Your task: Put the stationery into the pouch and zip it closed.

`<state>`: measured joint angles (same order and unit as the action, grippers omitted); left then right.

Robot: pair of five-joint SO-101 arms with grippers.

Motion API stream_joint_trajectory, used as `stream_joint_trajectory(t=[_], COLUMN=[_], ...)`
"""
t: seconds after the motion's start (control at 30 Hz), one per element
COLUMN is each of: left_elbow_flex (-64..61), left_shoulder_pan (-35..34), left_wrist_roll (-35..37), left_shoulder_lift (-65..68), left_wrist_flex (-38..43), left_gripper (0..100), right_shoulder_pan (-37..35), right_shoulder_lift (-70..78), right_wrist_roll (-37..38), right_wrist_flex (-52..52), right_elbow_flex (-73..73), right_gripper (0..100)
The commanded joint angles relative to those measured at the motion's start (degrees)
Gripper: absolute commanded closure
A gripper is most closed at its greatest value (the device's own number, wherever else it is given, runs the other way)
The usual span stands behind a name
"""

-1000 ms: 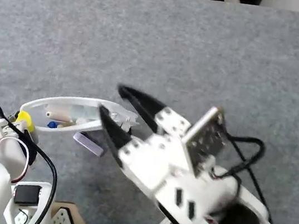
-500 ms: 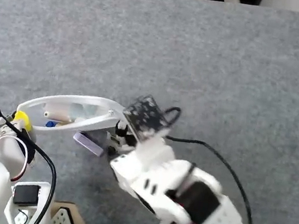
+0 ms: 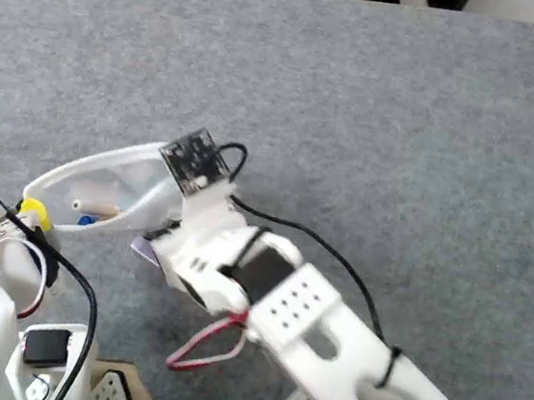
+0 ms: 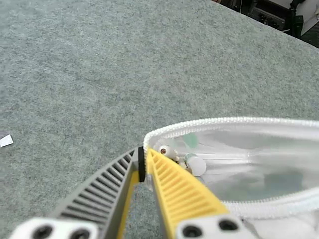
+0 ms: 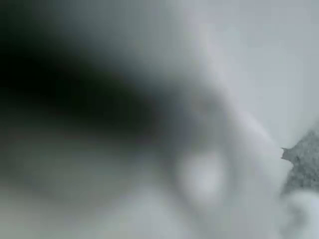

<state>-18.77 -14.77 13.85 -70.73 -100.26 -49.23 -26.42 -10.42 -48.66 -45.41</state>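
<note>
A clear pouch point(image 3: 109, 181) with a white zip lies on the grey table, its mouth gaping. Inside lie a cream pen point(image 3: 95, 207) and a small blue piece point(image 3: 90, 222); the left wrist view shows the white-capped stationery point(image 4: 195, 164) deep in the pouch point(image 4: 249, 169). My left gripper point(image 3: 31, 215), one yellow finger and one grey, is shut on the pouch's near end point(image 4: 142, 163). My right arm's wrist point(image 3: 197, 164) hangs over the pouch's other end, and its gripper is hidden beneath it. A purple piece point(image 3: 146, 248) lies beside the pouch, half under that arm.
Grey carpet point(image 3: 409, 121) covers the table, with wide free room to the back and right. A tan perforated board point(image 3: 112, 393) sits at the front edge by the left arm's base. A small white scrap point(image 4: 6, 141) lies on the carpet.
My right arm has swung left from above the carpet, where its gripper stood open, to over the pouch's far end. The pouch mouth has spread wider. The left gripper has shifted slightly left with the pouch's near end.
</note>
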Motion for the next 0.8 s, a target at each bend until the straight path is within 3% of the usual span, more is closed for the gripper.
stream_joint_trajectory(t=[0.0, 0.13, 0.3, 0.5, 0.77], left_elbow_flex=[0.4, 0.3, 0.3, 0.3, 0.3], left_shoulder_pan=[-0.2, -0.4, -5.5, -6.3, -6.3], left_wrist_roll=[-0.1, -0.1, -0.1, -0.1, 0.0], left_shoulder_lift=[-0.2, -0.2, -0.1, 0.0, 0.0], left_wrist_flex=[1.8, 2.4, 2.5, 3.2, 3.3], left_gripper=[97, 97, 97, 97, 97], right_shoulder_pan=[-3.9, -4.5, -4.4, -4.4, -4.7], right_shoulder_lift=[12.9, 18.9, 16.3, 1.3, -25.2], right_wrist_roll=[-0.4, -0.3, 0.2, 2.3, 9.7], right_wrist_flex=[-0.3, -0.4, -4.2, -12.3, -31.6], right_elbow_flex=[1.7, 4.2, 4.1, 3.9, 4.2], right_gripper=[84.3, 84.3, 84.3, 84.3, 84.3])
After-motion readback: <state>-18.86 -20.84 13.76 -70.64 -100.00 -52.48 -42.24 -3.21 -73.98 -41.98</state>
